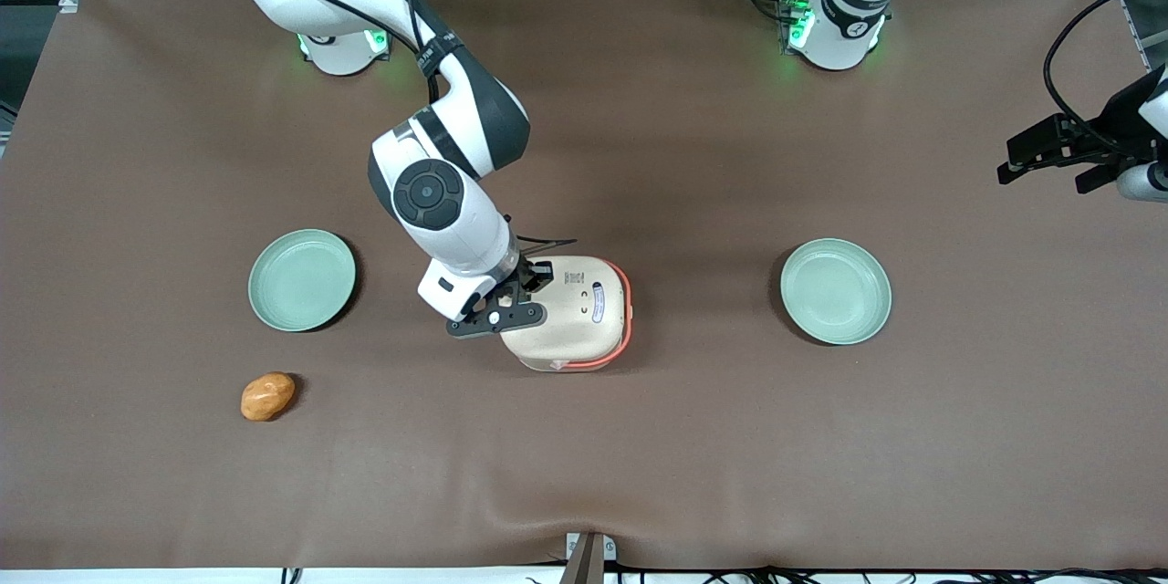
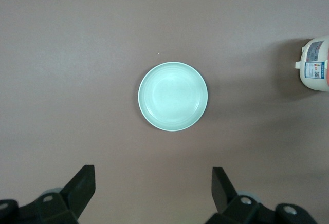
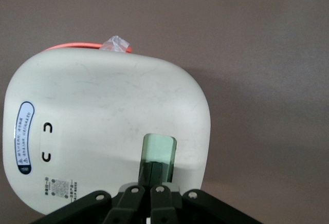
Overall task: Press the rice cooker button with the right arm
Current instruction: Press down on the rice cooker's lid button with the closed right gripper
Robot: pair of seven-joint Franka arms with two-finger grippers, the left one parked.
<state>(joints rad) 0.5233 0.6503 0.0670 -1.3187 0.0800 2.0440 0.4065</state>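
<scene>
The cream-white rice cooker (image 1: 579, 315) with its coral-orange handle band stands near the middle of the brown table, lid down. The right arm (image 1: 438, 192) reaches down over the cooker's edge on the working arm's side. Its black gripper (image 1: 537, 277) is shut, both fingers pressed together. In the right wrist view the gripper (image 3: 156, 166) has its joined fingertips resting on the pale green button (image 3: 160, 148) set into the cooker's lid (image 3: 103, 116). Whether the button is pushed in does not show.
A green plate (image 1: 302, 280) lies toward the working arm's end, with an orange-brown lump (image 1: 267, 396) nearer the front camera than it. A second green plate (image 1: 835, 291) lies toward the parked arm's end, and the left wrist view shows this plate (image 2: 172, 96) too.
</scene>
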